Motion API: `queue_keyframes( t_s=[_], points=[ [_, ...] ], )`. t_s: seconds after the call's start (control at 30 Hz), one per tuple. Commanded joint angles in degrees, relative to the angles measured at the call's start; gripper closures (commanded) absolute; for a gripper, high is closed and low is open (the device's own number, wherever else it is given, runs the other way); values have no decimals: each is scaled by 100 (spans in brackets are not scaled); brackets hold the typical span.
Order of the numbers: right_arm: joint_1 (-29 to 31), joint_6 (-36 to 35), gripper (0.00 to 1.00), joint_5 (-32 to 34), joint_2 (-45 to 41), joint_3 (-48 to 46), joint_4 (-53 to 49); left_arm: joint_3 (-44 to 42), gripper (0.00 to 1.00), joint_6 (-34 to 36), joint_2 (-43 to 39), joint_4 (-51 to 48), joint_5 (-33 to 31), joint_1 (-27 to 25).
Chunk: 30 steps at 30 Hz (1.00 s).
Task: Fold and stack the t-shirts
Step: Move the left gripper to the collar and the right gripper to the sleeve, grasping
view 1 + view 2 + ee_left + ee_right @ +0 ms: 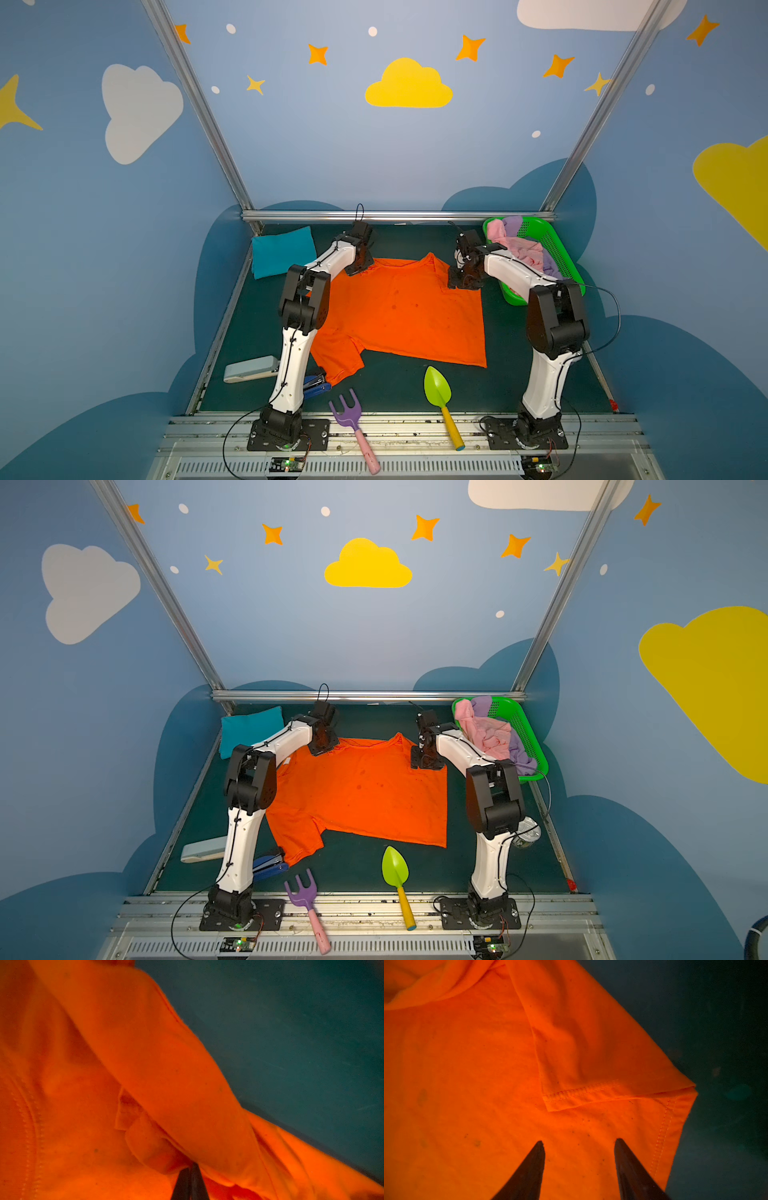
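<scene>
On the counter (pixel 390 386), dark green mat, inside a blue booth:

1. Left pincer (pixel 357 270) (pixel 192 1167). It sits at the far left edge of the orange shirt (pixel 399 316) (pixel 83 1084). The jaws are closed tip to tip, with a fold of orange cloth bunched up and pinched at the tips.
2. Right pincer (pixel 461 284) (pixel 579 1141). It sits at the far right corner of the same shirt. The jaws are parted with a clear gap, tips just above the flat cloth, and nothing is gripped. A hemmed flap lies folded over just ahead of the tips.
3. Orange shirt. It is spread mostly flat across mid-counter in both top views, with one sleeve pointing to the near left.
4. Teal shirt (pixel 282 251). It is folded into a small block at the far left corner, apart from the orange one.
5. Basket (pixel 548 245). Green plastic, at the far right, beside the right arm. It holds the pink shirt (pixel 523 247), crumpled on top, with the lilac shirt (pixel 514 222) showing under and behind it.
6. Grey stapler (pixel 251 369) at the near left.
7. Blue stapler (pixel 318 384). It is by the left arm's base, touching the orange sleeve.
8. Toy rake (pixel 347 411). Purple head, pink handle, at the front edge.
9. Toy trowel (pixel 437 388). Green blade, yellow handle, just in front of the shirt's near edge.
10. Walls (pixel 374 158). Blue, painted with clouds and stars. A metal rail (pixel 395 215) runs along the back of the counter.
</scene>
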Motion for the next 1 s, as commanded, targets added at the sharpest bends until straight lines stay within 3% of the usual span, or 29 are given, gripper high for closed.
queue_keyframes(
  t_s=[0.0,0.2,0.3,0.33,0.37,0.43,0.5,0.57,0.67,0.97],
  points=[
    [-17,62,45,-47,160,264,-49,581,96,148,-57,-302,-191,3],
    [-15,81,46,-47,308,494,-138,1982,96,500,264,-614,-277,-129],
    [-24,59,46,12,349,589,-191,2992,90,833,786,-494,-264,-237],
    [-30,56,45,35,353,620,-200,3547,86,947,1087,-546,-304,-274],
    [-26,53,45,56,362,637,-193,4053,75,1017,1381,-598,-323,-288],
    [-43,62,45,66,387,677,-201,5202,41,1024,2024,-686,-314,-296],
    [-61,62,44,58,414,715,-228,5759,30,920,2301,-701,-215,-281],
    [-71,71,44,37,442,722,-229,5487,27,885,2106,-528,-201,-285],
    [-45,62,45,-3,518,748,-265,4234,31,983,1352,-88,-173,-278],
    [280,-34,43,123,1015,873,-220,2191,57,867,33,-990,-386,-234]
  ],
)
